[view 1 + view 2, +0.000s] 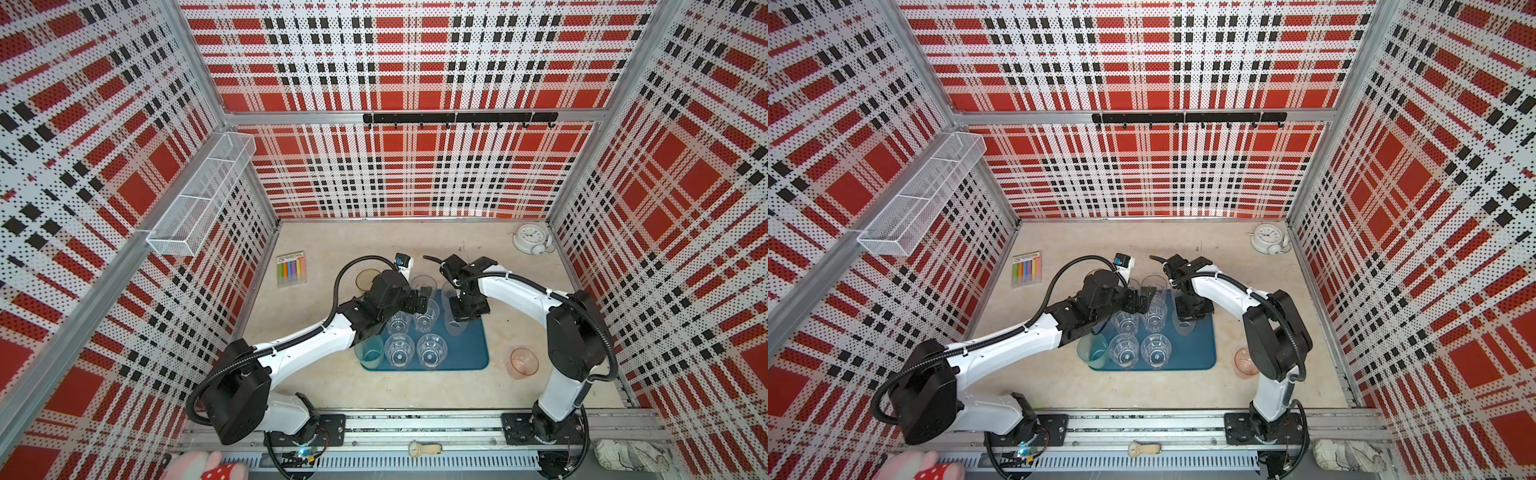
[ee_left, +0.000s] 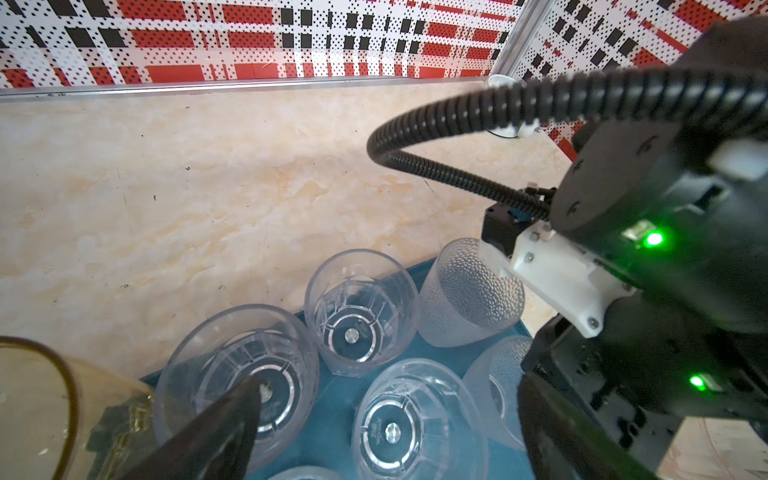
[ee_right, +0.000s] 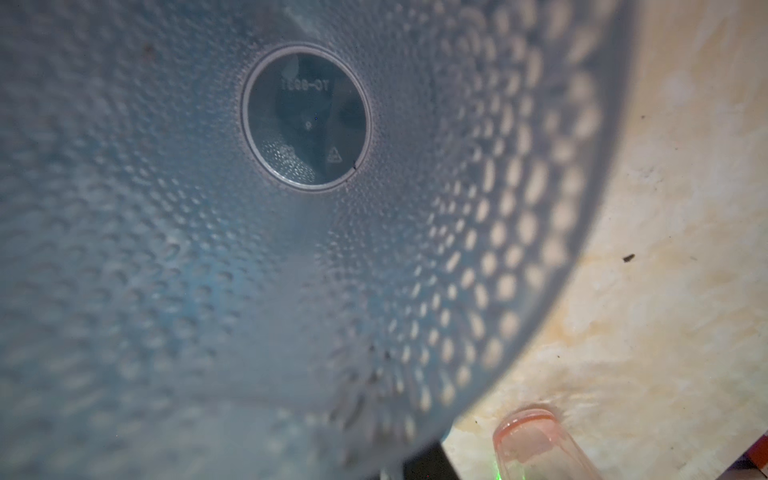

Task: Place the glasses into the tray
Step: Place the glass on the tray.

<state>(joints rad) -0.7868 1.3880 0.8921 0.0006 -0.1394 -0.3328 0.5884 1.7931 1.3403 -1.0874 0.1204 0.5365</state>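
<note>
Over the far right part of the tray (image 1: 469, 353), the right gripper (image 1: 464, 316) is clenched on the rim of a frosted dimpled glass (image 3: 291, 257). The glass is held upright, likely so it lands mouth-up beside the clear faceted glasses (image 1: 400, 351) standing on the tray. The left gripper (image 1: 423, 302) gapes wide over the far left of the tray, holding nothing. A pink glass (image 1: 524, 362) stands on the surface right of the tray.

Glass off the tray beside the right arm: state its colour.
The glass is pale pink, clearest in a top view.

dimpled frosted glass (image 3: 291, 257), pink glass (image 3: 536, 449) beside
</note>
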